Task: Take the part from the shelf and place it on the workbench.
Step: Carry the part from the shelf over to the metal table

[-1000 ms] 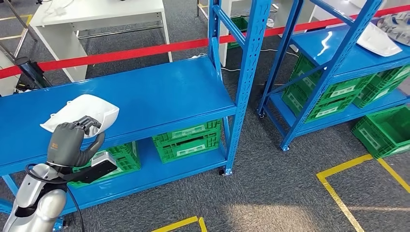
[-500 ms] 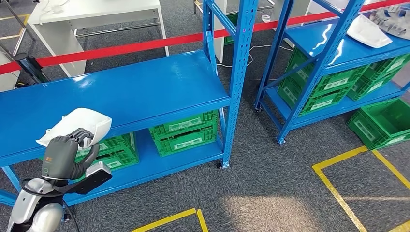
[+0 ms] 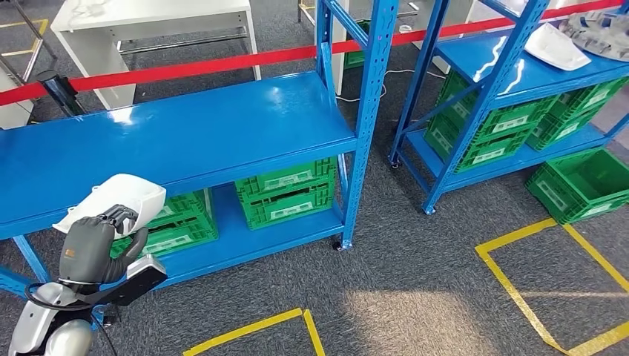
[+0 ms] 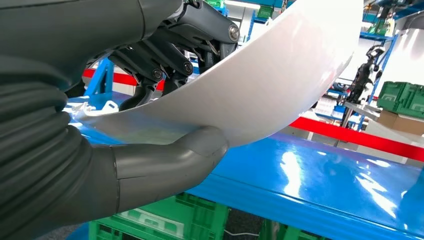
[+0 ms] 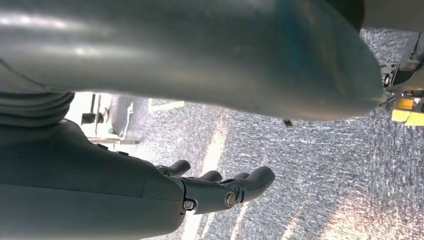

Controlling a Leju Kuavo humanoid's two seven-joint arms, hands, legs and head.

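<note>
My left hand (image 3: 95,243) grips a white curved shell part (image 3: 117,198) at the front edge of the blue shelf (image 3: 193,133), low on the left of the head view. Seen from the left wrist, the thumb (image 4: 165,162) presses under the white part (image 4: 260,85) and dark fingers (image 4: 165,55) clamp it from above, with the part lifted off the blue shelf board (image 4: 320,185). My right hand (image 5: 200,192) hangs over grey carpet, its fingers loosely extended and holding nothing.
Green crates (image 3: 285,194) sit on the lower shelf board. A second blue rack (image 3: 519,81) at right carries another white part (image 3: 552,46) and more green crates. Red barrier tape (image 3: 193,65) runs behind the shelves, a white table (image 3: 148,22) beyond it. Yellow floor lines (image 3: 534,274) mark the carpet.
The whole view has shifted as the camera moved back from the shelf. My left hand has drawn the white part from the shelf top out past its front edge.
</note>
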